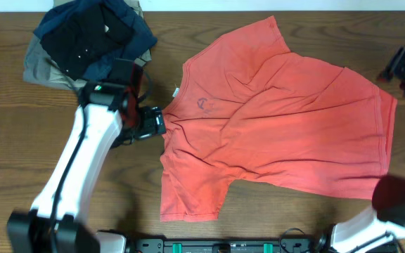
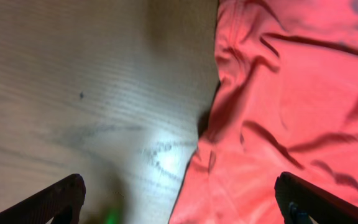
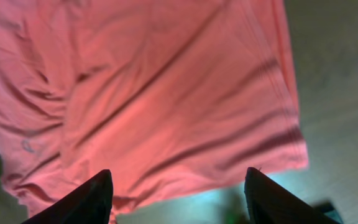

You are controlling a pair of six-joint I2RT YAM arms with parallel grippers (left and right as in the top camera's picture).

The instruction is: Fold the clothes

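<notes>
Across the grained wooden table (image 1: 20, 140) sprawls a creased coral T-shirt (image 1: 273, 119); left gripper (image 2: 179, 186) and right gripper (image 3: 179, 177) gape empty.

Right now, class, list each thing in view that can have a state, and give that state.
coral-red T-shirt: unfolded, spread flat, wrinkled.
pile of dark garments: stacked, apart from the T-shirt.
left pincer: open, empty, at the T-shirt's edge.
right pincer: open, empty, over the T-shirt's edge.
</notes>
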